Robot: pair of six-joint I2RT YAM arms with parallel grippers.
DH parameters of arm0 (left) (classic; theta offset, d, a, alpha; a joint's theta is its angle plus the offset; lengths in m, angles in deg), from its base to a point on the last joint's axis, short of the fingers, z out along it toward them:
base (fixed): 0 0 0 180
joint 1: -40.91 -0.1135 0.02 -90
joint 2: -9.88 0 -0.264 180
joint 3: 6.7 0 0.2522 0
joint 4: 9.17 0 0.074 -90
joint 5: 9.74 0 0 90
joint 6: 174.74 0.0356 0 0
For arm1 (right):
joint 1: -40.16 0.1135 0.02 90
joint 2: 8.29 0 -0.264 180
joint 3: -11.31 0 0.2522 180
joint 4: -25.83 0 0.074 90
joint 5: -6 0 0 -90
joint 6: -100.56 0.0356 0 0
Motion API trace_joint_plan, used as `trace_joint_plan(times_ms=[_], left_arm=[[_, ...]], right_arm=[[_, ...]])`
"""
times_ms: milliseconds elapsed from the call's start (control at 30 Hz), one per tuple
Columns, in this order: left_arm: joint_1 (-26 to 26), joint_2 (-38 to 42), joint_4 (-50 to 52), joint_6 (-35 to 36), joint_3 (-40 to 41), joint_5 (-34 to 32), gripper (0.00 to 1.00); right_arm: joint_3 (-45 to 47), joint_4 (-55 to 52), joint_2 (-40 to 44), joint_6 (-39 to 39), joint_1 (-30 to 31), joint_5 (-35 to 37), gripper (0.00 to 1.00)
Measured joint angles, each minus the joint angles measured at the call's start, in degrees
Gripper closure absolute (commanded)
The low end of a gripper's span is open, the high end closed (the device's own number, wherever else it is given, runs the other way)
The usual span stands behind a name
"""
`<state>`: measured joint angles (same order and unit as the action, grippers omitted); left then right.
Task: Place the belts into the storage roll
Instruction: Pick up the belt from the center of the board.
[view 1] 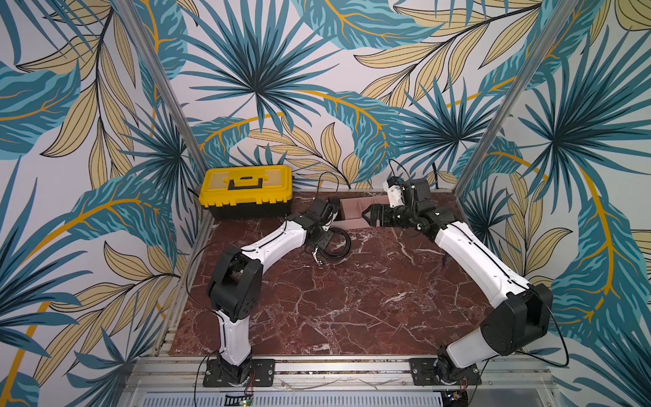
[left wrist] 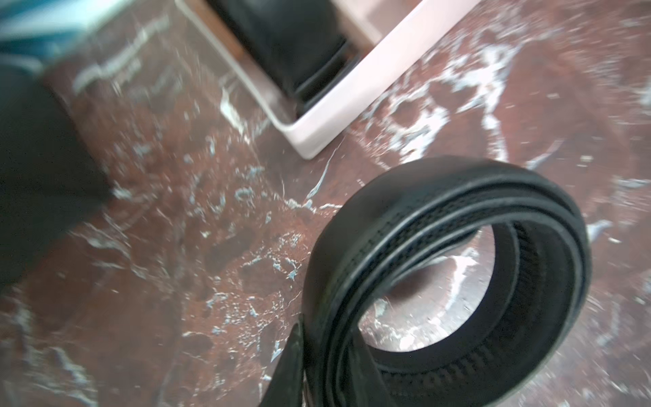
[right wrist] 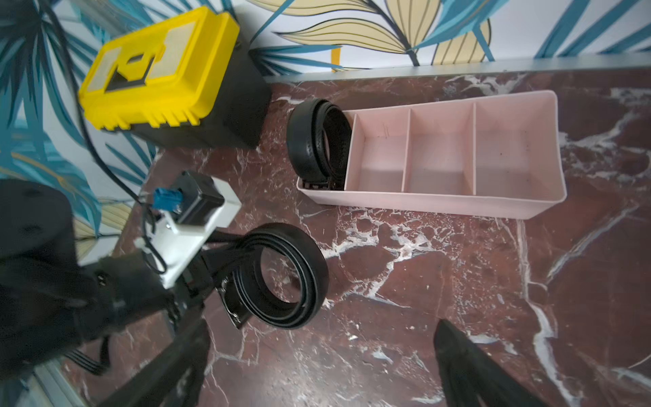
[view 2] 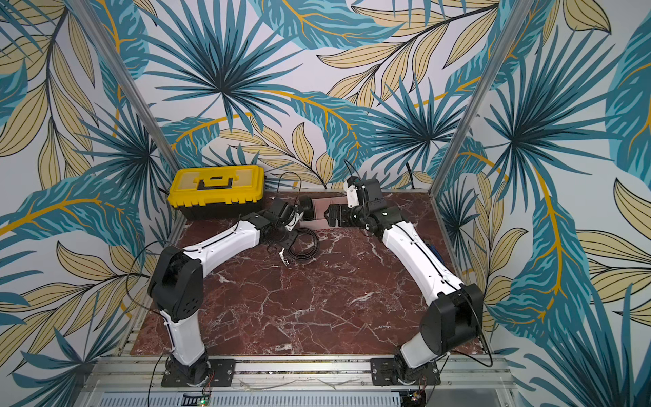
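Note:
One black belt (right wrist: 318,141) sits coiled on edge in the end compartment of the pale pink storage roll (right wrist: 422,204), nearest the toolbox; in a top view this belt (view 2: 305,208) is a dark lump. A second coiled belt (right wrist: 292,278) hangs above the marble just in front of the storage roll (view 1: 352,208), buckle (view 1: 318,259) toward the front. My left gripper (right wrist: 220,278) is shut on this belt (left wrist: 440,229) near the buckle. My right gripper (right wrist: 317,370) hangs above the marble before the storage roll, open wide and holding nothing.
A yellow-and-black toolbox (view 1: 246,186) stands closed at the back left, close to the storage roll's belt end. The other three pink compartments hold nothing. The back wall rail (right wrist: 458,67) runs just behind the storage roll. Thin black cables loop by my left wrist.

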<state>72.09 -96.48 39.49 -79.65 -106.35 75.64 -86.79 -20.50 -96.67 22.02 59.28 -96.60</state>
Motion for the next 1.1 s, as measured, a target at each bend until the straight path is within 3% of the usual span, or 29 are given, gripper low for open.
trace_joint_plan(times_ms=[200, 467, 600, 833, 1100], left_arm=[[0.52, 7.72, -3.28, 6.36, 4.66, 3.87, 1.00], [1.66, 16.22, -5.11, 18.97, 9.31, 12.52, 1.00], [2.67, 20.00, -5.46, 25.44, 10.75, 16.15, 1.00], [5.16, 22.77, -5.60, 32.96, 11.67, 18.91, 1.00], [7.89, 22.77, -5.60, 34.99, 11.72, 17.94, 1.00]], right_arm=[[-3.58, -6.08, 0.57, -4.42, -1.36, -2.32, 0.00], [-5.53, -12.35, 3.56, -12.57, -4.74, -25.38, 0.03], [-4.42, -15.37, 4.09, -14.75, -4.66, -32.06, 0.08], [-4.48, -17.35, 0.96, -14.53, -2.56, -32.87, 0.06], [-4.46, -18.82, -3.15, -13.92, 1.68, -30.27, 0.06]])
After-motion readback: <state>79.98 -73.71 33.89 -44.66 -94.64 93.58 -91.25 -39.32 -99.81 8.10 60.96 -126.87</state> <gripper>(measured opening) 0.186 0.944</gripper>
